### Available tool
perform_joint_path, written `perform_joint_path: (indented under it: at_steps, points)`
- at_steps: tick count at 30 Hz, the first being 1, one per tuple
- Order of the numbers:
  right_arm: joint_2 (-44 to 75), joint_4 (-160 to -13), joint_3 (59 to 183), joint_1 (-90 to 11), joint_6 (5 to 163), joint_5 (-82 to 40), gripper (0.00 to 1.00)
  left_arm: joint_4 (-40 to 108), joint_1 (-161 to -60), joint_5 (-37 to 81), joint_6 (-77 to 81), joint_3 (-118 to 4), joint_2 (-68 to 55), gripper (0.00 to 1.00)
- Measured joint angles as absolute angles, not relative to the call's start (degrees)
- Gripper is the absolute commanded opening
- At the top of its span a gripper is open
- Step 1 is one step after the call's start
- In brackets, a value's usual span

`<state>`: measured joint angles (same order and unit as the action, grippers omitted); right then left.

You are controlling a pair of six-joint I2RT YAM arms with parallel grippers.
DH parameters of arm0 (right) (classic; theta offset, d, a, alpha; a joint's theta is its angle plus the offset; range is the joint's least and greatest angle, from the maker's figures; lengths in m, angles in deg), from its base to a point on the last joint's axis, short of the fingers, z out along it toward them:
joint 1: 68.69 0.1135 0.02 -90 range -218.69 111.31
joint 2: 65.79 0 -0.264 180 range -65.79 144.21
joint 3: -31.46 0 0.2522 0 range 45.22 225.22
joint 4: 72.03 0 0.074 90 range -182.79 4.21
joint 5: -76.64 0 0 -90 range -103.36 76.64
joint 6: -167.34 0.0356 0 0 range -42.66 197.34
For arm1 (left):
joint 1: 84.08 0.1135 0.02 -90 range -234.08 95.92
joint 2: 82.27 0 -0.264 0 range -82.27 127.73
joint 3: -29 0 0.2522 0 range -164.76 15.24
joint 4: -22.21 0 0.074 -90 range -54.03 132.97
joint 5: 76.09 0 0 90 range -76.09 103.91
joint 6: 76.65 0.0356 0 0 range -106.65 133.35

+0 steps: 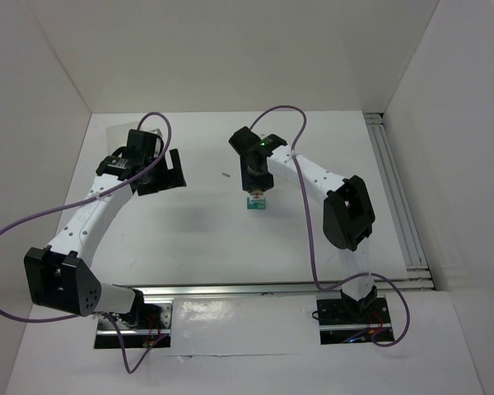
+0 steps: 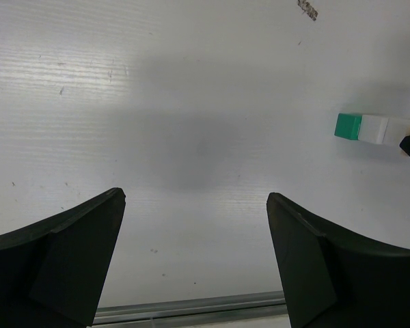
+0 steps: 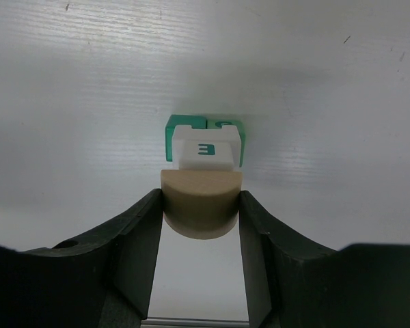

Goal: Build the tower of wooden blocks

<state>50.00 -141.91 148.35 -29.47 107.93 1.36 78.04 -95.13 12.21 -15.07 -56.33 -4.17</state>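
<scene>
Two teal-green cubes stand side by side on the table with a white cube [image 1: 256, 198] stacked on them. In the right wrist view the white cube [image 3: 205, 152] shows a green mark on its top face and the teal cubes show around it. My right gripper [image 3: 201, 198] is shut on the tan round block [image 3: 201, 213] and holds it directly over the white cube; I cannot tell if they touch. In the top view this gripper [image 1: 256, 189] points down at the stack. My left gripper [image 1: 166, 171] is open and empty, well left of the stack. Its wrist view [image 2: 195, 198] shows a teal cube [image 2: 348, 126] and white cube [image 2: 374, 129] at the far right.
A metal rail [image 1: 288, 288] runs along the near edge and another rail [image 1: 395, 189] along the right side. A small dark speck [image 1: 226, 174] lies left of the stack. A faint translucent tray [image 1: 118, 132] sits at the back left behind the left arm. White walls enclose the table.
</scene>
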Motion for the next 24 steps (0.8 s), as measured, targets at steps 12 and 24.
perform_joint_path:
  at_steps: [12,24]
  points:
    - [50.00,-141.93,148.35,-29.47,107.91,2.30,0.40,78.04,-95.13,12.21,-15.07,-56.33,-4.17,0.98]
    - [50.00,-141.93,148.37,-29.47,107.91,2.28,0.50,78.04,-95.13,12.21,-15.07,-56.33,-4.17,0.98]
